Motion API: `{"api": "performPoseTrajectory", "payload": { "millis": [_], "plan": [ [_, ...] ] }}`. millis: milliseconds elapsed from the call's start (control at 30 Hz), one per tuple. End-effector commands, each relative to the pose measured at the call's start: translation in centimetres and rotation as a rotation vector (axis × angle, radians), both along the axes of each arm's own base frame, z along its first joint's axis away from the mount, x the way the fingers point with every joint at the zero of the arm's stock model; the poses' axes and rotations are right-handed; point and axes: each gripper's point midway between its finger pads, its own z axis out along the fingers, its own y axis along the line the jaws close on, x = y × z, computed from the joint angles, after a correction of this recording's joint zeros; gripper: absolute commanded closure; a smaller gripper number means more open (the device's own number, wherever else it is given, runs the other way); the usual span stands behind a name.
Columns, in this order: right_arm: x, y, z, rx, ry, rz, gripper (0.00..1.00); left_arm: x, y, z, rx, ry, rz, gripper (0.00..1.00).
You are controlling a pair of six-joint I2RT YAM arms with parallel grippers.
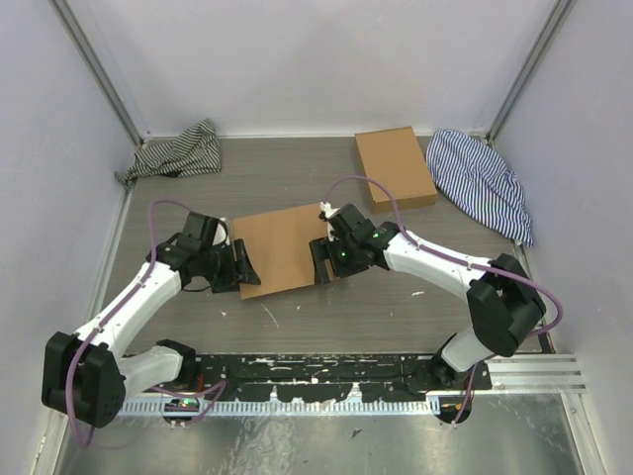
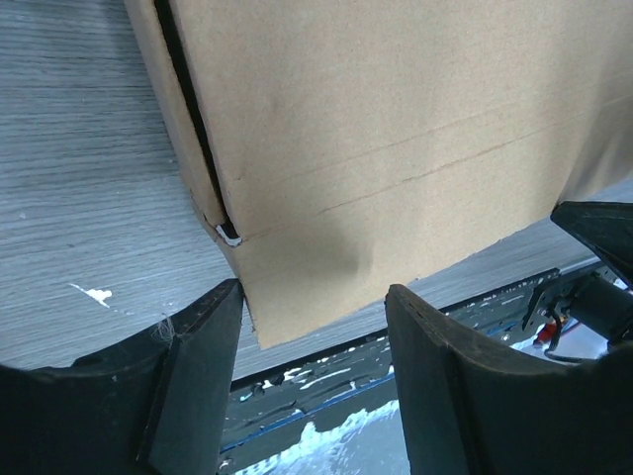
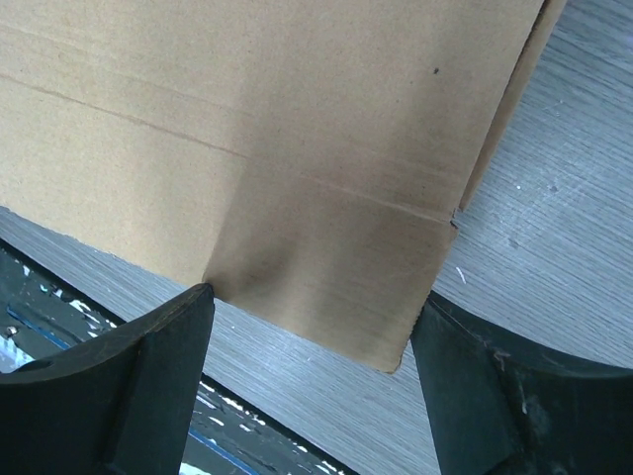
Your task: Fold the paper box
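Note:
The paper box (image 1: 285, 247) is plain brown cardboard, lying closed and shallow on the grey table between the two arms. My left gripper (image 1: 239, 267) is open at the box's left near corner; in the left wrist view (image 2: 312, 341) the cardboard corner (image 2: 326, 198) lies between and ahead of its fingers. My right gripper (image 1: 323, 260) is open at the box's right near corner; in the right wrist view (image 3: 312, 361) the cardboard flap (image 3: 326, 247) reaches between its fingers. Neither gripper holds the cardboard.
A smaller narrow brown cardboard box (image 1: 394, 166) lies at the back right. A blue-striped cloth (image 1: 485, 183) lies at the far right, a dark striped cloth (image 1: 178, 153) at the back left. White walls enclose the table. A black rail (image 1: 326, 371) runs along the near edge.

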Motion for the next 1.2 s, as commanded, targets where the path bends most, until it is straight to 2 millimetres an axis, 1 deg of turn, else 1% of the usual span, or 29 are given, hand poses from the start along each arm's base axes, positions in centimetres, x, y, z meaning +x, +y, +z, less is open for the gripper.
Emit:
{"api": "performPoseTrajectory", "payload": {
  "millis": [0,167,267,400,533,667,800,900,1167],
  "plan": [
    [0.3,2.9,3.3,0.135,-0.042,0.059,0.17,0.1,-2.1,1.3,-0.129,-0.016,-0.044,0.34],
    [0.4,3.2,4.3,0.152,-0.052,0.062,0.16,0.1,-2.2,2.0,-0.162,-0.018,-0.046,0.34],
    [0.6,3.3,4.7,0.152,-0.059,0.063,0.15,0.1,-1.9,2.4,-0.161,-0.024,-0.04,0.34],
    [0.9,3.2,4.8,0.147,-0.064,0.057,0.15,0.1,-1.6,2.7,-0.156,-0.03,-0.035,0.34],
    [1.0,3.2,4.9,0.144,-0.067,0.054,0.14,0.0,-1.4,2.6,-0.149,-0.03,-0.035,0.34],
    [0.9,3.2,4.1,0.134,-0.056,0.057,0.14,0.0,-1.1,1.7,-0.122,-0.019,-0.031,0.34],
    [0.8,3.0,2.8,0.119,-0.042,0.059,0.16,0.2,-0.5,0.3,-0.079,-0.003,-0.016,0.35],
    [0.8,2.9,1.9,0.106,-0.035,0.055,0.19,0.3,-0.5,-0.1,-0.077,0.002,-0.011,0.36],
    [1.2,2.7,0.6,0.076,-0.034,0.042,0.2,0.6,-0.3,-1.0,-0.058,0.007,-0.001,0.37]
  ]
}}
